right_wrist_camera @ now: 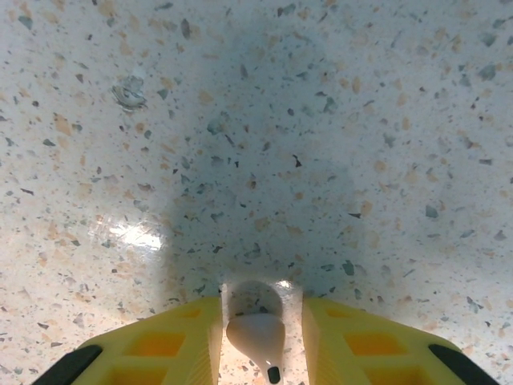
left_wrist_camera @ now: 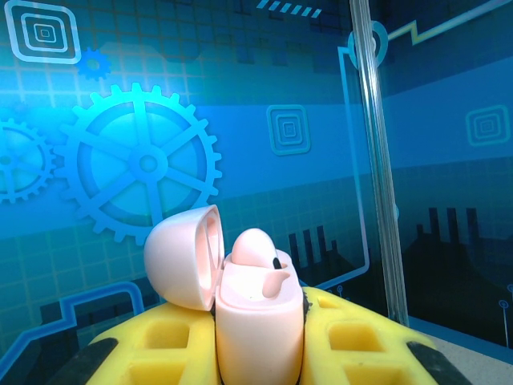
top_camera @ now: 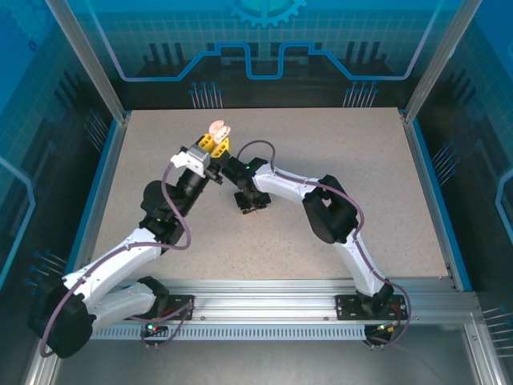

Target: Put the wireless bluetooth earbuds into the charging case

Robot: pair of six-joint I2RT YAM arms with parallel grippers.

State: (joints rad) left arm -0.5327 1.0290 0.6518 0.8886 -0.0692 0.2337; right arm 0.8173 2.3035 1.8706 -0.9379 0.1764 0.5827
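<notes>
My left gripper (left_wrist_camera: pixel 258 341) is raised above the table and shut on a pale pink charging case (left_wrist_camera: pixel 260 317). The case's lid (left_wrist_camera: pixel 183 257) is swung open to the left, and one pinkish-white earbud (left_wrist_camera: pixel 255 247) sits in the case. In the top view this gripper (top_camera: pixel 215 143) holds the case (top_camera: pixel 218 128) near the table's back middle. My right gripper (right_wrist_camera: pixel 262 317) points down at the table, its yellow fingers (right_wrist_camera: pixel 160 345) standing open around a second pale earbud (right_wrist_camera: pixel 256 341). A gap shows on that earbud's right side. In the top view the right gripper (top_camera: pixel 247 205) is low, just right of the left arm.
The speckled tabletop (top_camera: pixel 337 160) is ringed by a blue rim and patterned enclosure walls. A metal post (left_wrist_camera: pixel 377 160) stands behind the case in the left wrist view. The two arms come close together left of and behind the table's middle.
</notes>
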